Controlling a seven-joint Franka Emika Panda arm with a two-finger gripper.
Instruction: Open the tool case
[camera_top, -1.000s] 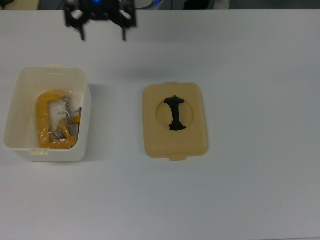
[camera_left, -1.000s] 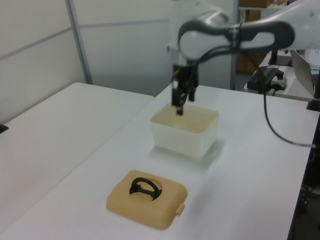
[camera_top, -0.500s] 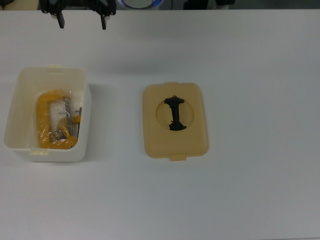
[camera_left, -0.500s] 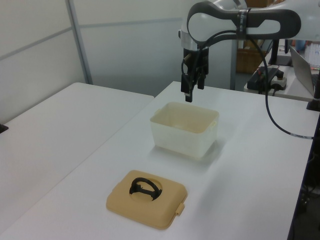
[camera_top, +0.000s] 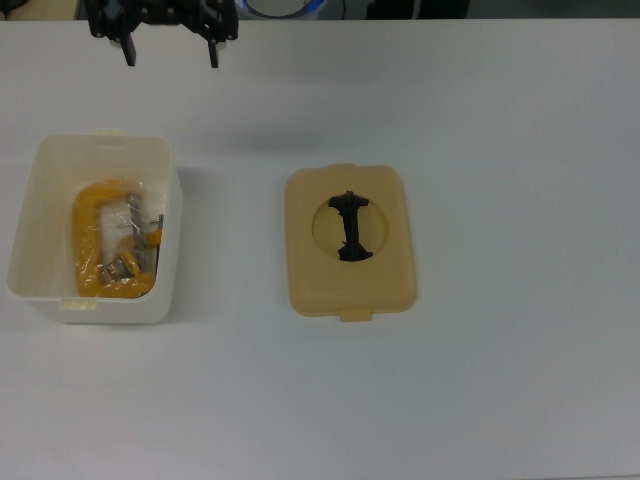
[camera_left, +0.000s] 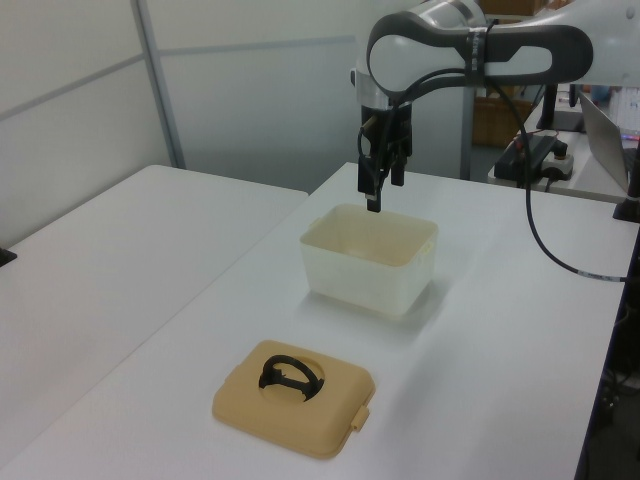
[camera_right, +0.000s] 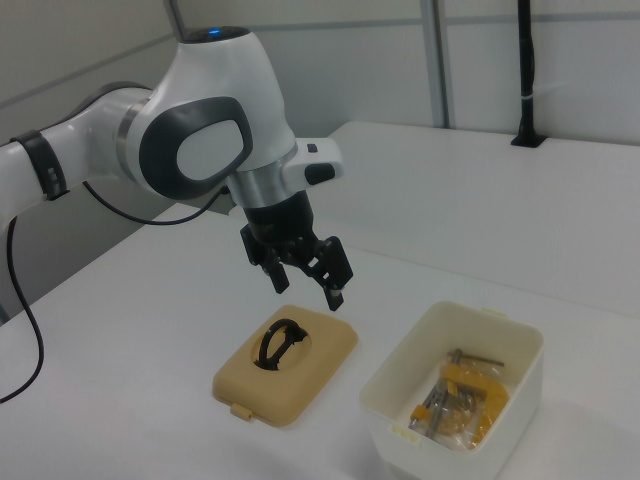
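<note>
The tool case stands open: its white box (camera_top: 168, 285) sits at the top view's left, without its lid. The tan-yellow lid (camera_top: 388, 262) lies flat on the table to the top view's right of the box, with its black handle (camera_top: 350, 228) up in the round recess. My gripper (camera_top: 170, 55) hangs open and holds nothing, above the table just beyond the box's far edge. In the left view the gripper (camera_left: 378, 190) hovers over the box's (camera_left: 365, 282) back rim. In the right view the gripper (camera_right: 306, 288) is above the lid (camera_right: 300, 385), beside the box (camera_right: 398, 402).
Inside the box lie a yellow clamp (camera_top: 98, 240) and small metal parts in a clear bag (camera_right: 458, 400). The white table (camera_top: 500, 150) spreads all round. In the left view, cables and equipment (camera_left: 540, 150) sit at the far right behind the arm.
Over the last second my gripper rose from the box's rim and swung towards the top view's left. Since half a second ago it has dipped slightly. Box and lid have not moved.
</note>
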